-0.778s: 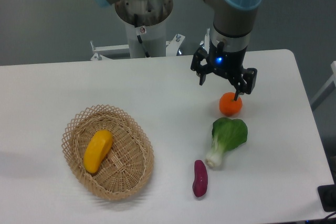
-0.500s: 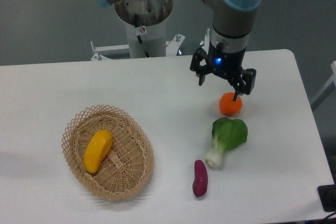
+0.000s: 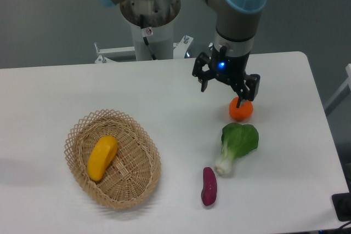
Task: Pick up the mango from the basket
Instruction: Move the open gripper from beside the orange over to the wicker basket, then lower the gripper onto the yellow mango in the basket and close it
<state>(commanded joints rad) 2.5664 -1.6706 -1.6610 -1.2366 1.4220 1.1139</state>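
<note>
The mango (image 3: 102, 157), a smooth yellow-orange oblong fruit, lies inside the oval tan wicker basket (image 3: 143, 182) at the front left of the table. My gripper (image 3: 221, 87) hangs far to the right of the basket, over the back right part of the table. It is open, with nothing between its fingers. One fingertip (image 3: 241, 101) overlaps the top of a round orange (image 3: 242, 110) in this view.
A green bok choy (image 3: 237, 143) lies just in front of the orange. A small purple sweet potato (image 3: 209, 186) rests near the front edge. The robot's white base (image 3: 149, 20) stands behind the table.
My gripper has shifted slightly to the left, toward the basket side. The fruits and the basket have not moved.
</note>
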